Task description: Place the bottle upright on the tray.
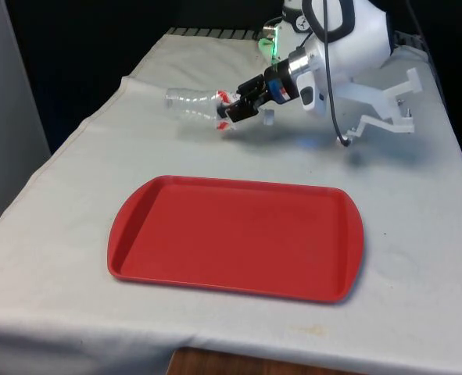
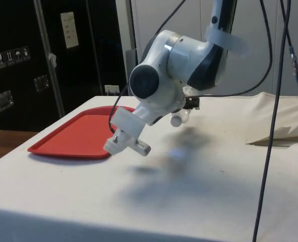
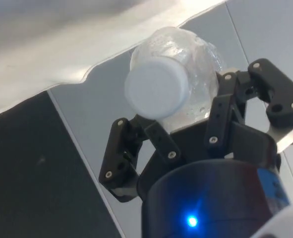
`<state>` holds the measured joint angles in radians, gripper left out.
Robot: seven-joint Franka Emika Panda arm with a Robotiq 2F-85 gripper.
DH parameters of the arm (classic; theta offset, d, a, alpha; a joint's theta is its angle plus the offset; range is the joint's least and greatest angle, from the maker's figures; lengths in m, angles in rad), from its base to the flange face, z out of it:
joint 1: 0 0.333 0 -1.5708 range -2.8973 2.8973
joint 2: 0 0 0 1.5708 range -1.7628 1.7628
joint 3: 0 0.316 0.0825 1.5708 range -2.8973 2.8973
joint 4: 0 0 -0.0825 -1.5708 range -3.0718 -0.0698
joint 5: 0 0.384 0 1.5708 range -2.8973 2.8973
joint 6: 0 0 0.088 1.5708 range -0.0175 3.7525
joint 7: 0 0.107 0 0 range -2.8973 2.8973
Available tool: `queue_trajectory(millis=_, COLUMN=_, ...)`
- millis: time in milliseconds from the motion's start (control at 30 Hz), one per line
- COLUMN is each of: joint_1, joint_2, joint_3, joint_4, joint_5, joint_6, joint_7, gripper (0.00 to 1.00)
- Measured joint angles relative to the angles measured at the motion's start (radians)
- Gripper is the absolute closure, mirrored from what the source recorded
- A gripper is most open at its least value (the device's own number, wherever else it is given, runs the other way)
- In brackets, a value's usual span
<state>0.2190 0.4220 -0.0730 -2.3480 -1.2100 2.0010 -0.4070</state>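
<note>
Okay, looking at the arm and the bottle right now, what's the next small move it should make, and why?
Probably lift a little and start swinging toward the red tray. The gripper is closed around the clear bottle, which lies roughly horizontal just above the cloth at the table's far end, while the tray sits nearer the camera with nothing on it. The bottle would then need tipping upright.

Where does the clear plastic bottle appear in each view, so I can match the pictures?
Front view: the clear plastic bottle lies horizontal beyond the red plastic tray, held by the black gripper.
Side view: a white cap and neck under the arm, apparently the bottle's.
Wrist view: bottle cap-on between the fingers.
Shared landmark: the gripper.
</note>
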Motion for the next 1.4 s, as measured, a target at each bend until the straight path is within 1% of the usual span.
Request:
queue_trajectory(millis=267, joint_1=0.0, joint_2=-0.032, joint_3=0.0, joint_4=-0.005, joint_5=0.005, joint_6=-0.01, joint_7=-0.03, gripper=0.66)
queue_trajectory(millis=433, joint_1=-0.001, joint_2=-0.044, joint_3=0.0, joint_4=-0.005, joint_5=0.006, joint_6=-0.01, joint_7=-0.039, gripper=0.66)
queue_trajectory(millis=700, joint_1=-0.006, joint_2=-0.064, joint_3=-0.001, joint_4=-0.004, joint_5=0.01, joint_6=-0.003, joint_7=-0.056, gripper=0.66)
queue_trajectory(millis=867, joint_1=-0.011, joint_2=-0.074, joint_3=-0.004, joint_4=-0.004, joint_5=0.015, joint_6=0.02, joint_7=-0.061, gripper=0.66)
queue_trajectory(millis=967, joint_1=-0.017, joint_2=-0.08, joint_3=-0.008, joint_4=-0.005, joint_5=0.02, joint_6=0.044, joint_7=-0.067, gripper=0.66)
queue_trajectory(millis=1167, joint_1=-0.021, joint_2=-0.089, joint_3=-0.012, joint_4=-0.006, joint_5=0.027, joint_6=0.065, joint_7=-0.074, gripper=0.66)
queue_trajectory(millis=1400, joint_1=-0.029, joint_2=-0.115, joint_3=-0.018, joint_4=-0.013, joint_5=0.038, joint_6=0.1, joint_7=-0.089, gripper=0.66)
